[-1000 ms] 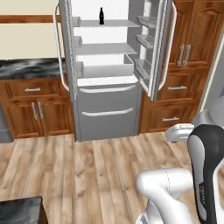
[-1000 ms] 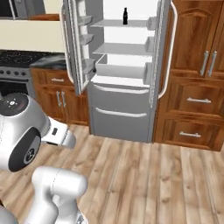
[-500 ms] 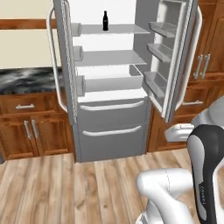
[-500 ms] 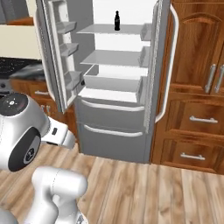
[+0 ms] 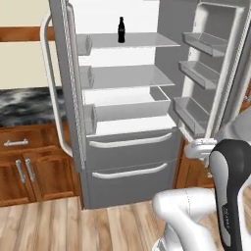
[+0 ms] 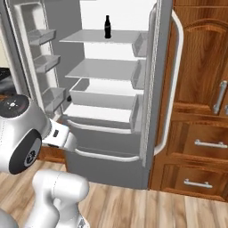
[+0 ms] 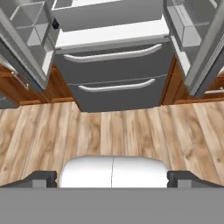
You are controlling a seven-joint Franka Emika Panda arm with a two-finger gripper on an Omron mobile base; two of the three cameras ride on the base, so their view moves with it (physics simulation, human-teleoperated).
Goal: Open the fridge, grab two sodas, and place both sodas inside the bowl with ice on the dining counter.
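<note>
The grey fridge [image 5: 127,162] stands straight ahead with both upper doors swung wide, its white shelves bare except for one soda [image 5: 121,29], a small black bottle upright around the middle of the top shelf, also the soda [image 6: 107,26] in the right base view. The two lower drawers of the fridge [image 7: 113,65] are closed. My gripper [image 7: 113,180] hangs low, well short of the fridge, above the wooden floor. It is open, its dark fingertips [image 7: 43,179] set far apart with nothing between them. The bowl and the dining counter are out of view.
The left fridge door [image 5: 66,98] and the right fridge door [image 5: 215,73] jut out toward me on both sides. Brown wooden cabinets [image 6: 200,111] flank the fridge, and a marbled countertop [image 5: 24,105] lies to its left. Wood floor [image 7: 113,131] stretches before the drawers.
The base has driven closer to the fridge, so it looms larger in both base views. The soda stays on its shelf and the gripper stays open.
</note>
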